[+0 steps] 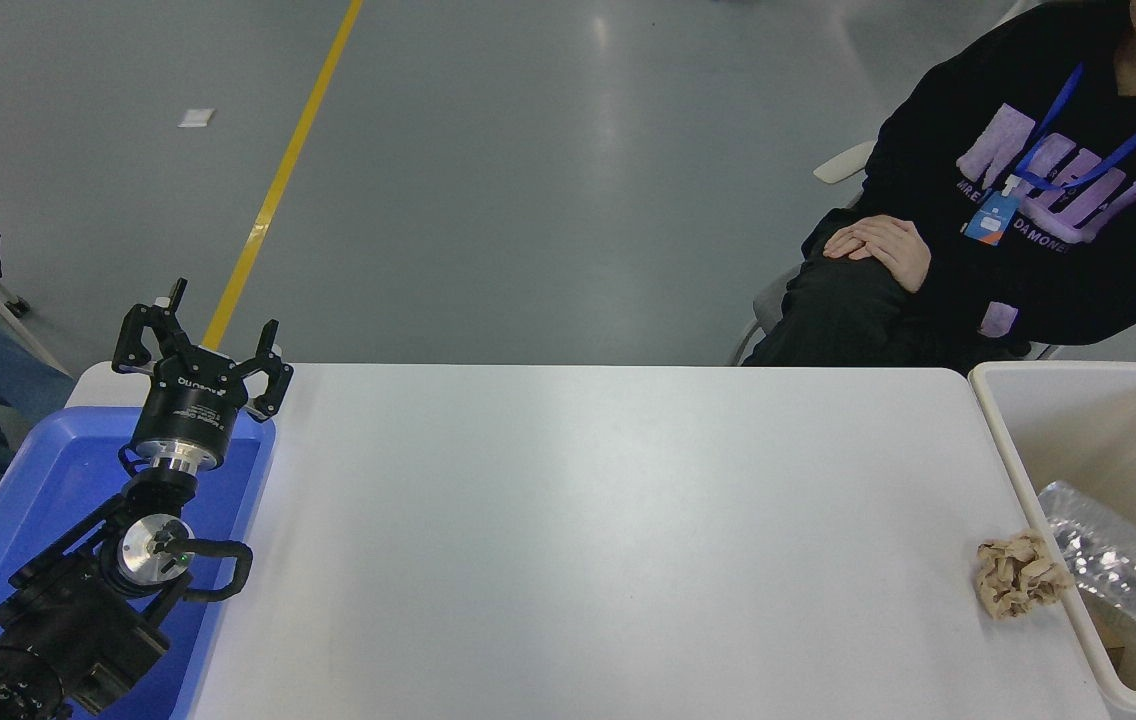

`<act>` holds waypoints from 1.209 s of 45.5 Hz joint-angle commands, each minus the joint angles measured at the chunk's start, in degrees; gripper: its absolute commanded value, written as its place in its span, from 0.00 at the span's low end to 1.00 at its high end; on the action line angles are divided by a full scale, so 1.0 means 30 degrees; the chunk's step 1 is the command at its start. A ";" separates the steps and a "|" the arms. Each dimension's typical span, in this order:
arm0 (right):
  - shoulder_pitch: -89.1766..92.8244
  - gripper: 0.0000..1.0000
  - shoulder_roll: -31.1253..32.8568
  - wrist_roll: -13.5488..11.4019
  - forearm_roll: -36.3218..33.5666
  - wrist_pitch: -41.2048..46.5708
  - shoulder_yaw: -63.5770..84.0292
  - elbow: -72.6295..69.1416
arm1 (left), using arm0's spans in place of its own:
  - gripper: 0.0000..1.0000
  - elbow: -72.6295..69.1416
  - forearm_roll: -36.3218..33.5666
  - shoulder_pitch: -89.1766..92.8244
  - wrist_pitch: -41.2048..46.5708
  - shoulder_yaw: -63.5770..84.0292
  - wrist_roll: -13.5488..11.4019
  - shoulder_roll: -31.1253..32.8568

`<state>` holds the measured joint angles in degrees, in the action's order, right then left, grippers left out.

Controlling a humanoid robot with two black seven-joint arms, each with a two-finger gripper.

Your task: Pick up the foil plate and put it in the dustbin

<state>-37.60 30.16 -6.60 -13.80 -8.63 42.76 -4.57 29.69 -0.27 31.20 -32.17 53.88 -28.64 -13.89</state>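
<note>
The foil plate point(1118, 560), a wrinkled shiny silver piece, lies inside the dustbin point(1003, 400), low against its left wall. The dustbin is a large off-white bin with a beige inside at the table's right end. Nothing holds the foil. My left gripper point(200, 345) is open and empty, parked over the blue tray at the lower left. My right arm and gripper are out of view.
A crumpled tan paper wad point(1018, 586) lies on the white table point(578, 520) beside the dustbin's left wall. A blue tray point(38, 490) sits at the table's left end. A seated person in a black sweatshirt point(1038, 210) is at the far right.
</note>
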 commanded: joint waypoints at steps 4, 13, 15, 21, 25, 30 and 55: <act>-0.1028 0.67 0.0231 0.0004 -0.0030 -0.0054 -0.0044 -0.1814 | 0.98 0.0007 0.0001 0.0000 -0.0001 0.0000 -0.0003 0.0000; -0.4335 0.69 0.2601 0.0004 0.0379 0.0005 0.0336 -0.7113 | 0.98 0.0007 0.0001 0.0000 -0.0001 0.0000 -0.0003 0.0000; -0.5507 0.70 0.3245 0.0004 0.0934 0.0092 0.0628 -0.8724 | 0.98 0.0007 0.0001 0.0029 -0.0001 0.0000 -0.0003 0.0000; -0.9198 1.00 0.4889 0.0033 0.1816 0.0180 0.2472 -1.3062 | 0.98 0.0007 0.0001 0.0029 -0.0001 -0.0029 0.0026 0.0000; -1.1104 1.00 0.4860 0.0033 0.2050 0.0355 0.4755 -1.4880 | 0.98 0.0007 0.0001 0.0029 -0.0001 -0.0029 0.0026 0.0000; -1.4061 1.00 0.4304 0.0033 0.2080 0.0852 0.7598 -1.7164 | 0.98 0.0007 0.0001 0.0029 -0.0001 -0.0059 0.0026 -0.0029; -2.6544 1.00 0.1289 0.0004 0.4246 1.6346 1.2027 -2.2530 | 0.98 0.0007 0.0001 0.0000 -0.0001 -0.0059 0.0055 -0.0029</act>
<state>-101.68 39.04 -6.56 -4.97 18.16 75.43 -68.11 29.71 -0.29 31.30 -32.17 53.71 -28.51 -13.91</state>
